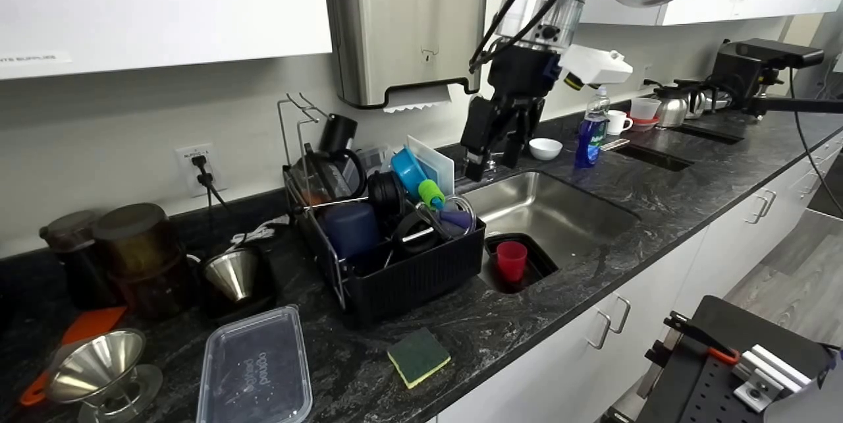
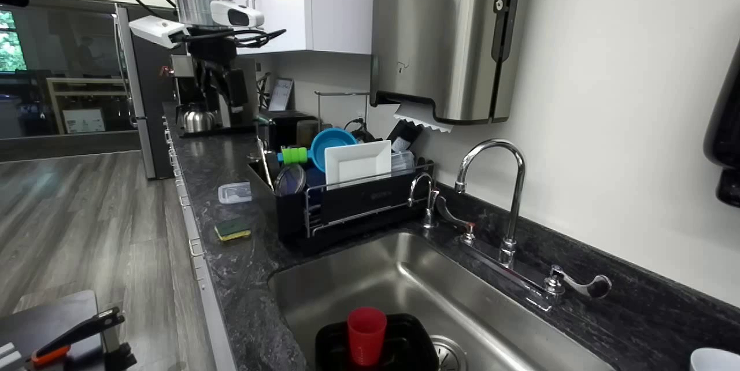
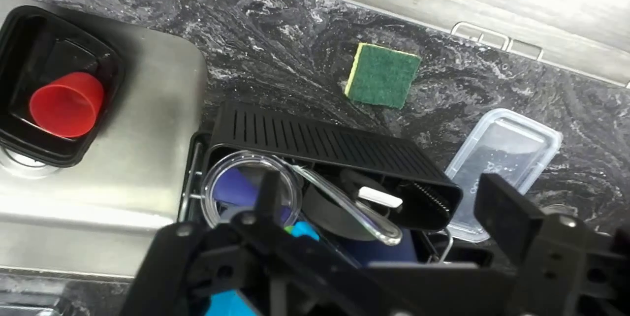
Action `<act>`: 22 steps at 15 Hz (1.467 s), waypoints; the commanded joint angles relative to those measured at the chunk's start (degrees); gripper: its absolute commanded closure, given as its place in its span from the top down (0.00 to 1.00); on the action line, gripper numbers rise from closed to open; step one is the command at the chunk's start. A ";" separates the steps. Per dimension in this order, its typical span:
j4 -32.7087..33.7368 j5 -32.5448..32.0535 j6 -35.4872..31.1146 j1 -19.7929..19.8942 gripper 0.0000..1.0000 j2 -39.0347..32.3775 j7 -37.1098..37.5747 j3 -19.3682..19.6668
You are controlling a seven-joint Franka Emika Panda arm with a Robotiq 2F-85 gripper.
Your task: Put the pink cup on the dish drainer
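The cup [image 2: 367, 333] is seen mouth up in a black tray [image 3: 49, 55] in the sink [image 3: 157, 89], so the task is judged to be at the reach, with no grasp yet made. The gripper [image 3: 380, 185] is held high, its jaws spread wide with nothing between them; in the wrist view the drainer [image 1: 421, 278] is framed beneath. For the next move, travel toward the sink and a descent are called for, the jaws to be closed only once the cup's tapered wall is straddled. The cup is smooth, round and plain, of plastic by its look, and some give under squeezing is to be expected. The tray is glossy with rounded corners; the sink is made of sheened metal. The drainer is formed of slotted black sides and bent wire and is crowded, a square white plate [image 2: 358, 162] and a round blue piece [image 2: 326, 140] being held there, so room may be scarce. Nearby, a rough green sponge [image 3: 384, 77] is laid on the veined counter [image 3: 280, 65].
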State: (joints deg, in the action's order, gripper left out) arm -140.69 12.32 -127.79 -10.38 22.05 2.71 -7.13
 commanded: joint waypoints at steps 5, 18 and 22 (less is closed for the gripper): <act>-0.11 -3.09 -0.05 3.61 1.00 1.07 0.88 1.64; -5.27 -10.28 -4.17 10.28 1.00 0.09 2.10 5.15; -8.54 -12.20 -8.75 12.04 1.00 -1.59 1.72 6.30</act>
State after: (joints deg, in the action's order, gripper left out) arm -147.23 1.84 -132.50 0.53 21.45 3.60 -1.03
